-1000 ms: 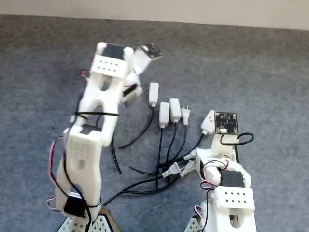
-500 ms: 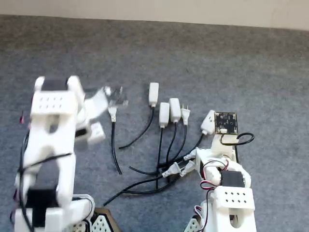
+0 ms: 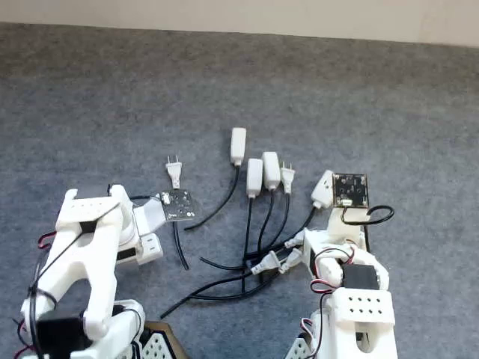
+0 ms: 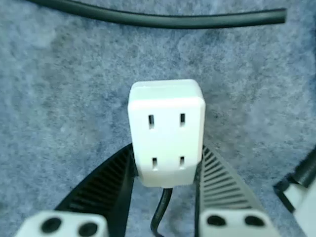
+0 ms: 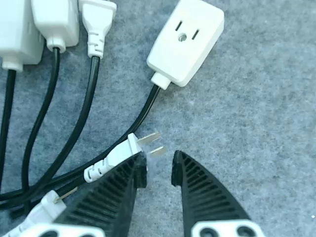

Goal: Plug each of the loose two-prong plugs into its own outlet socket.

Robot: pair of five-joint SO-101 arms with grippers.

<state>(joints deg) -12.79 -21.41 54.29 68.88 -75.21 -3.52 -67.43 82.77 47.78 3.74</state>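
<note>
1. Bench (image 3: 404,97): grey felt-like surface that carries every item below.
2. Socket row (image 3: 254,176): the landmark. Three white socket blocks lie side by side mid-bench, slightly staggered, each with a black cable running back toward the arms.
3. Row-end plug (image 3: 287,177): white, two prongs. It lies just beside the socket row on the right arm's side, prongs pointing away from the arms, in no socket.
4. Angled socket block (image 5: 185,42): white, two slots and a round hole facing up. It lies tilted, one place further from the socket row than the row-end plug, with nothing plugged in.
5. Left tool (image 4: 165,154): clamped on the held socket block (image 4: 166,131), one black finger against each side. It sits well apart from the socket row, on the left arm's side.
6. Held socket block: white, with two pairs of slots, all empty.
7. Loose plug (image 3: 174,172): flat on the bench between the left tool and the socket row, black cable trailing.
8. Right tool (image 5: 159,161): fingers a narrow gap apart, gripping nothing, on the arms' side of the socket row.
9. Near plug (image 5: 129,148): white. Its body lies against one fingertip of the right tool, among the socket row's cables.
</note>
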